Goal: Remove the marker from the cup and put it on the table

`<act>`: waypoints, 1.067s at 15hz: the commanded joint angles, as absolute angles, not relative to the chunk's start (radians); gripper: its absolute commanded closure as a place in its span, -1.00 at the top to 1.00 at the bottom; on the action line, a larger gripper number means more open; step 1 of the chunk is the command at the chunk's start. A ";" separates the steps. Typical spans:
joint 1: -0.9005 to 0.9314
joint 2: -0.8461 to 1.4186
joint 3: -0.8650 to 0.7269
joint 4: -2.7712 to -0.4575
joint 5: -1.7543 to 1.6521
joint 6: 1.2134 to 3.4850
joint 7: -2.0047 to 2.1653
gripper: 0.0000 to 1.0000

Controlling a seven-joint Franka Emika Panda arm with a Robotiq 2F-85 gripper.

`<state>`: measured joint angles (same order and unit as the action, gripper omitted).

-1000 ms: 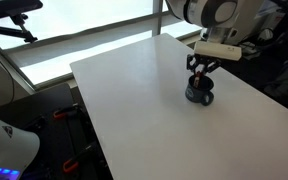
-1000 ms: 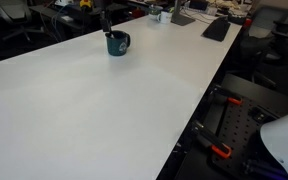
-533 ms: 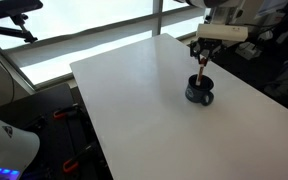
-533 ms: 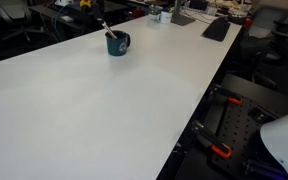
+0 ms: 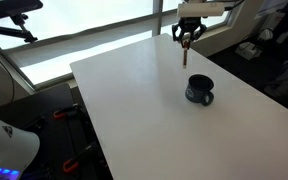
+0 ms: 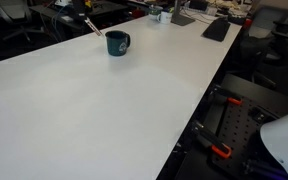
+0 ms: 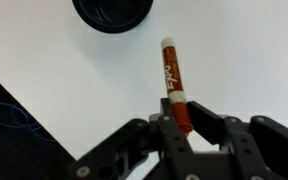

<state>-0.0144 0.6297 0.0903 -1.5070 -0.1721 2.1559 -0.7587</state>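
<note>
The claw (image 7: 181, 120) pinches the marker (image 7: 171, 72) by one end, which still shows between the fingers; the cup (image 7: 112, 12) is cut off at top.

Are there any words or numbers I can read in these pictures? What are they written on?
On the marker, held in the gripper: white letters run along its red side, reading "EXPO".
On the cup: no writing shows.
On the table: no writing shows.
Only "EXPO" here can be quoted.
</note>
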 commanded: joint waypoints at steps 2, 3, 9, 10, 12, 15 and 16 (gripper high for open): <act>0.080 0.560 0.064 -1.781 -0.377 2.308 -0.732 -0.89; 0.094 0.571 0.062 -1.815 -0.414 2.320 -0.722 -0.89; 0.127 0.621 0.048 -1.929 -0.565 2.335 -0.666 -0.29; 0.109 0.635 0.071 -1.887 -0.531 2.307 -0.698 -0.52; 0.109 0.641 0.067 -1.902 -0.545 2.309 -0.696 -0.30; 0.109 0.642 0.065 -1.904 -0.546 2.310 -0.695 -0.29; 0.109 0.642 0.065 -1.904 -0.546 2.310 -0.695 -0.29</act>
<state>0.1130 0.6408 0.0601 -1.9066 -0.5437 2.3135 -0.6968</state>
